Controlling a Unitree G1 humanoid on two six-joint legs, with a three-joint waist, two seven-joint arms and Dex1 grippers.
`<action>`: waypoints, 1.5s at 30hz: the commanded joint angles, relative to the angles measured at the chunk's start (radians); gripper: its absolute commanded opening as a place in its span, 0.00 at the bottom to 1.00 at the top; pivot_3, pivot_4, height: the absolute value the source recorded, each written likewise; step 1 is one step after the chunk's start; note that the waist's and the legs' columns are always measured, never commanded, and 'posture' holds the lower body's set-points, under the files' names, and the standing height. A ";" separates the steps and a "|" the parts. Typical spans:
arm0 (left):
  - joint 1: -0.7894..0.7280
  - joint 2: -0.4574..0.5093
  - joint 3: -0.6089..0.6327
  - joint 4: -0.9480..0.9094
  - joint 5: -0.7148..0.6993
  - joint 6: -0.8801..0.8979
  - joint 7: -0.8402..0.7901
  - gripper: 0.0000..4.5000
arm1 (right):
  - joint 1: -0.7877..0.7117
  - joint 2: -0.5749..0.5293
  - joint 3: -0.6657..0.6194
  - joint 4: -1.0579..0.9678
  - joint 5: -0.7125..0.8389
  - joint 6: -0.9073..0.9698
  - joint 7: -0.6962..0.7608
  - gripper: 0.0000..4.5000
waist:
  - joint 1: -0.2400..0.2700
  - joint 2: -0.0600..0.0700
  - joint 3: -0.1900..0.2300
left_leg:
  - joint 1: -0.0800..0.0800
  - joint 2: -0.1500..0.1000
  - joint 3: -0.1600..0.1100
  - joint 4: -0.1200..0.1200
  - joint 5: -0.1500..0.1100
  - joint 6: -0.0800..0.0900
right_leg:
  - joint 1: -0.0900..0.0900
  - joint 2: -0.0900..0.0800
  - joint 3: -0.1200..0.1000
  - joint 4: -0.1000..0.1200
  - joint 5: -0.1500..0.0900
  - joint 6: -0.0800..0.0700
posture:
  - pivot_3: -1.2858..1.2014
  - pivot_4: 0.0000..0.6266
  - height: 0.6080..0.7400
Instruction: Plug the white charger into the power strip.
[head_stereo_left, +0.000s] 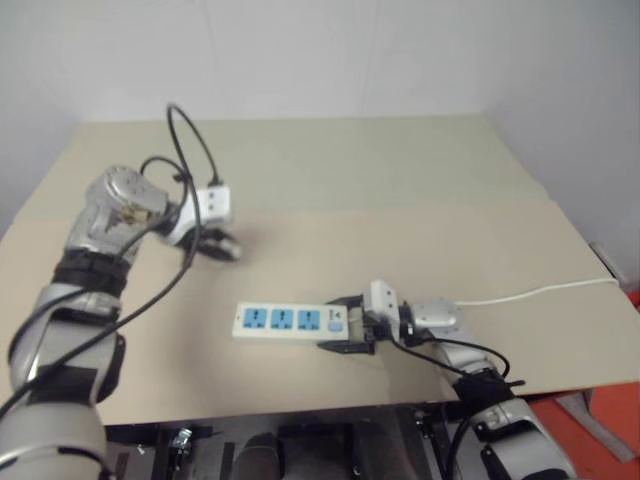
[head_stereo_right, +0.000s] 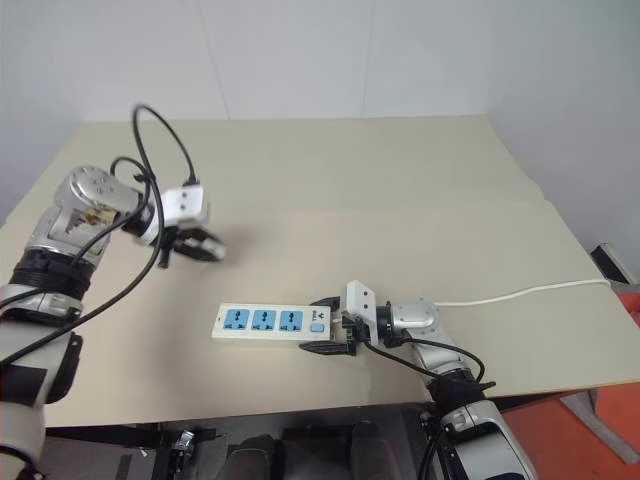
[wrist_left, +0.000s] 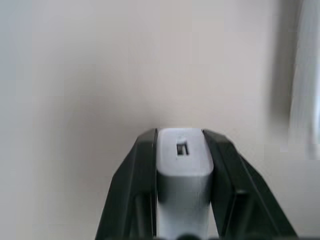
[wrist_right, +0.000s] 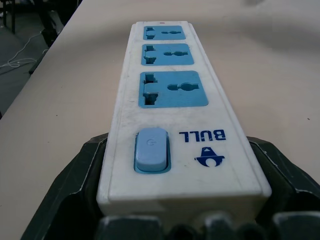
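The power strip (head_stereo_left: 285, 321) is a long white bar with three blue sockets, lying flat near the table's front edge. My right gripper (head_stereo_left: 340, 323) is shut on its switch end, one black finger along each long side; the right wrist view shows the power strip (wrist_right: 170, 95) running away from the fingers (wrist_right: 75, 185). My left gripper (head_stereo_left: 220, 245) hangs above the table, behind and to the left of the strip. In the left wrist view the white charger (wrist_left: 182, 165) sits clamped between its two black fingers (wrist_left: 135, 175), a small slot on the charger's face showing.
A thin white cord (head_stereo_left: 530, 293) runs from behind my right gripper to the table's right edge. The beige table (head_stereo_left: 400, 200) has a seam across its middle. A black cable (head_stereo_left: 190, 140) loops above my left wrist. A red object (head_stereo_left: 600, 440) lies on the floor at the lower right.
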 joint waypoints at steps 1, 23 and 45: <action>0.110 -0.120 0.210 -0.219 -0.277 0.066 0.104 0.23 | 0.010 0.023 0.033 0.011 -0.004 0.005 0.008 0.76 | -0.004 0.001 -0.001 | 0.001 0.001 -0.001 0.000 -0.001 0.001 | 0.000 0.000 0.000 0.002 0.000 0.000 | 0.52 0.24 1.00; 0.649 -0.212 0.198 -0.781 -0.676 0.333 0.170 0.23 | -0.015 0.034 0.041 0.034 -0.001 0.009 0.028 0.76 | -0.015 0.002 -0.001 | 0.005 0.002 -0.001 0.004 -0.004 0.001 | 0.002 0.002 0.003 0.005 0.001 -0.003 | 0.52 0.24 1.00; 0.641 -0.231 0.145 -0.672 -0.603 0.170 0.155 0.23 | -0.068 0.034 0.060 0.128 -0.039 -0.036 0.064 0.76 | -0.017 0.002 -0.001 | 0.007 0.003 0.000 0.004 -0.004 0.001 | 0.003 0.003 0.004 0.005 0.002 -0.004 | 0.52 0.24 1.00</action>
